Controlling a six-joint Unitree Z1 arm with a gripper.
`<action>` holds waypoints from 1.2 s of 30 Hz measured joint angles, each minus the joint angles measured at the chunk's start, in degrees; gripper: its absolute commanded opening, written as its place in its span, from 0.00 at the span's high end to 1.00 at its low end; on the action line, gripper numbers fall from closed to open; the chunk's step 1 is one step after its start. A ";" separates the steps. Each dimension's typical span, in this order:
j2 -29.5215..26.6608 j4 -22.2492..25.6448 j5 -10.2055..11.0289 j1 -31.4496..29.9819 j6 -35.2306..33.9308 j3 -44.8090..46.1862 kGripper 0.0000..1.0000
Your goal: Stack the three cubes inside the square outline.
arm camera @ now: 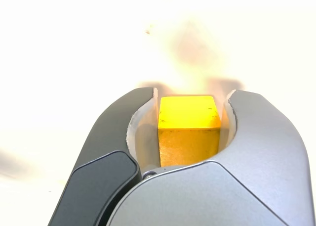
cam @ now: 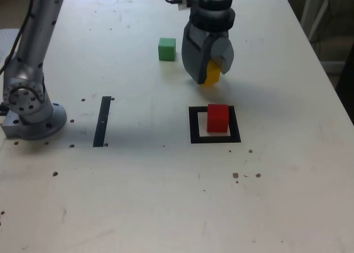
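Already, the tool (cam: 213,71) had its jaws closed on the yellow cube (arm camera: 189,132), pinching it by opposite sides between the fingertips. From where I stood, the red cube (cam: 218,119) sat within the black square outline (cam: 194,125), nearer the side of it facing the worktop's (cam: 265,181) right edge in the exterior view. The green cube (cam: 167,49) waited outside, toward the far edge and over on the exterior view's left of the tool.

What mattered was the line from yellow to red. The yellow cube lay on the far-edge side of the red one, close to it, with hardly any sideways offset in the exterior view. I judged that the next move wanted a lift above the red cube's top, then a short carry toward the near edge. I couldn't tell whether the yellow cube was clear of the surface. Carried too low, it might knock the red one; released off-centre, it might topple.
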 measured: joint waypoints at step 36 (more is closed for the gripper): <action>-4.06 12.86 2.70 -27.06 3.98 -8.64 0.72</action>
